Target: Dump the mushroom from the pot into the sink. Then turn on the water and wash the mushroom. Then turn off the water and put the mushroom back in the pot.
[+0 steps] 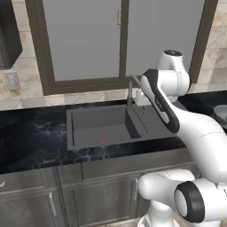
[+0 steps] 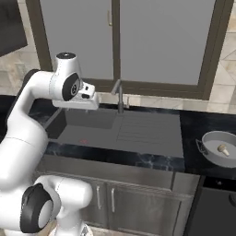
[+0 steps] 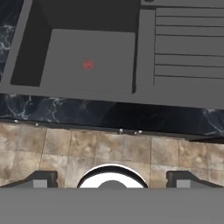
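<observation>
The gripper (image 3: 112,179) has its 2 tips spread wide apart, holding nothing, at the hand view's bottom edge. The pot (image 2: 220,148), cut off at the right frame edge, holds the mushroom (image 2: 223,149); the sink (image 2: 138,143) sits center.

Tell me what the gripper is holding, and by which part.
Nothing. The gripper is open in front of the sink with nothing between its fingers; the mushroom sits in the pot on the counter.

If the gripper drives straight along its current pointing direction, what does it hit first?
Most likely the front counter edge: the open gripper points down short of the basin and the red drain mark. Depth is unclear; it could be the floor just before the edge instead.
</observation>
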Robot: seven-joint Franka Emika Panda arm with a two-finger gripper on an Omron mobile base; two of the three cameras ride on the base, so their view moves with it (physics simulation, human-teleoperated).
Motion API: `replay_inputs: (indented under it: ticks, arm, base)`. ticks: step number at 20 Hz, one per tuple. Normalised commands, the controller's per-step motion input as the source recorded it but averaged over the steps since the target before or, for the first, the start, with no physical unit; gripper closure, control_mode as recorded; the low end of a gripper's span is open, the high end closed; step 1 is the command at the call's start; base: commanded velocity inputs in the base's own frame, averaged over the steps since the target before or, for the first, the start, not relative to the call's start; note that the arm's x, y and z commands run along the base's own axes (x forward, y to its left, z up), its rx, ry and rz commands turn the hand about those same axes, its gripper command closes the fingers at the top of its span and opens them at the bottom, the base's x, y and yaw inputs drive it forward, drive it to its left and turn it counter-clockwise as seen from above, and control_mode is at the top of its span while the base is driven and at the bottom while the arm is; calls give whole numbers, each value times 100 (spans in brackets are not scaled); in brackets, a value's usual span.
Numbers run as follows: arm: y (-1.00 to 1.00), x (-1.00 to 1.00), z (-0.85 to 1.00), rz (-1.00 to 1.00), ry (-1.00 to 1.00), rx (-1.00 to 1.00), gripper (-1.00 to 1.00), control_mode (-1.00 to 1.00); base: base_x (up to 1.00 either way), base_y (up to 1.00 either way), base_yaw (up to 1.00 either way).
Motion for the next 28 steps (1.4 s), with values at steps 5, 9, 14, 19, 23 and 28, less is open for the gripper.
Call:
replay_inputs:
  ticks: [5,9,14,19,23,28]
  arm:
    - [0,0,0,0,0,0,-100,100]
    - [0,0,0,0,0,0,-100,100]
    - [0,0,0,0,0,0,-100,100]
    - [0,0,0,0,0,0,-100,100]
    - [0,0,0,0,0,0,-100,100]
    - [0,0,0,0,0,0,-100,100]
  base:
    - [12,-63,0]
    - [29,-52,0]
    - [54,-45,0]
    - [69,-46,0]
    - [65,-46,0]
    - [75,-28,0]
